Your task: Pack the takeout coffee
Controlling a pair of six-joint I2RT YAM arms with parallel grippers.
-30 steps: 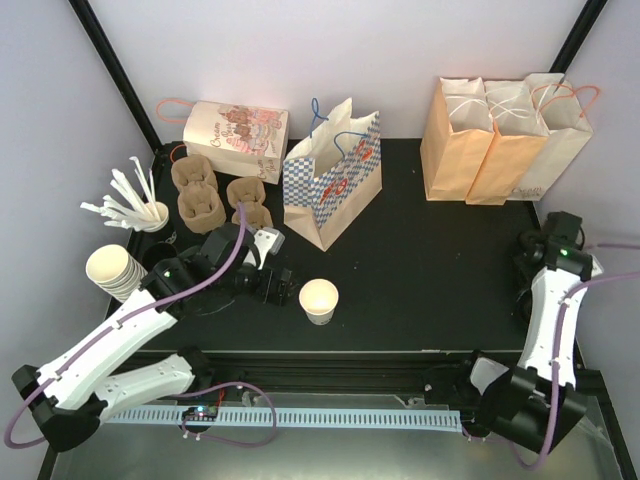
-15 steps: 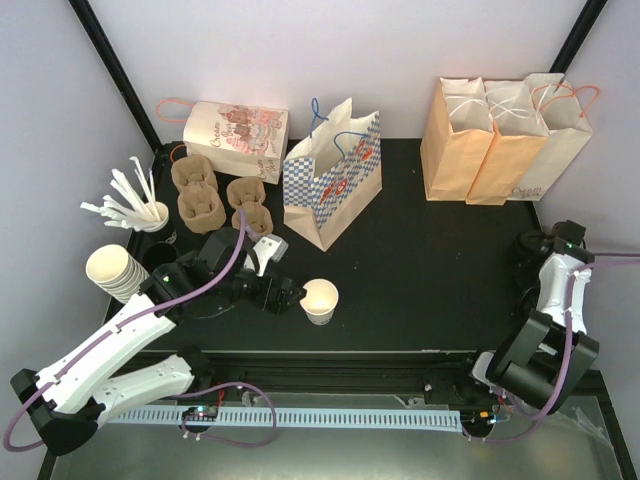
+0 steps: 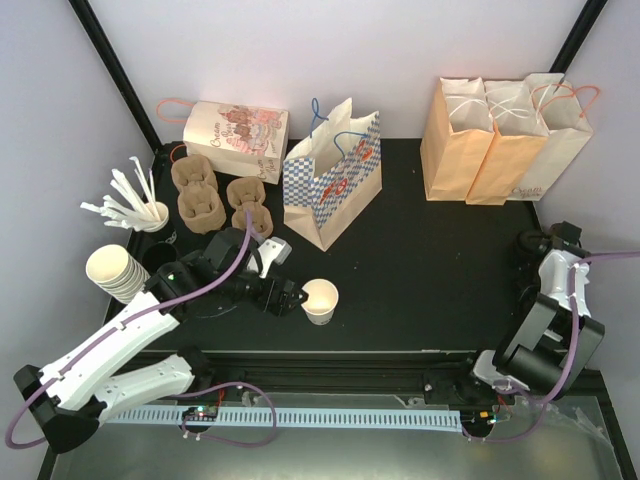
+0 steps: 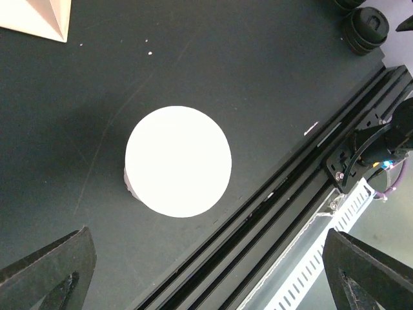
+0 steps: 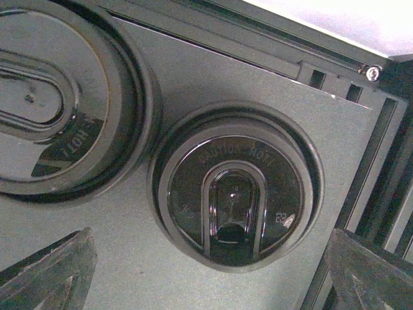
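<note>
**Inspector:** State of the left gripper [image 3: 291, 296]?

**Assistant:** Fingers spread wide, holding nothing. In the overhead view it sits on the black table [image 3: 430, 270] just left of a small white paper cup [image 3: 319, 301], apart from it. In the left wrist view that cup [image 4: 178, 161] stands upright, centred ahead of the two dark fingertips [image 4: 48, 268], with no lid on it.

**Inspector:** And the right gripper [image 5: 206, 271]?

**Assistant:** Also wide open and empty. The arm is folded at the table's right edge, gripper pointing down. Its wrist view shows two round black plastic lids: one lid [image 5: 235, 186] centred between the fingertips, a second lid [image 5: 61, 103] just beside it at upper left, cut off by the picture's edge. Whether they sit on cups cannot be told from here.

**Inspector:** Other items?

**Assistant:** A blue-and-white checkered paper bag [image 3: 332, 180] stands open behind the lone cup. A white printed bag [image 3: 237, 130] is at rear left; three tan paper bags [image 3: 495, 130] stand together at rear right. Brown pulp cup carriers [image 3: 218, 195] lie left of the checkered bag. A stack of plain white cups [image 3: 112, 272] and a cup of white plastic utensils [image 3: 135, 203] are at the far left.
</note>
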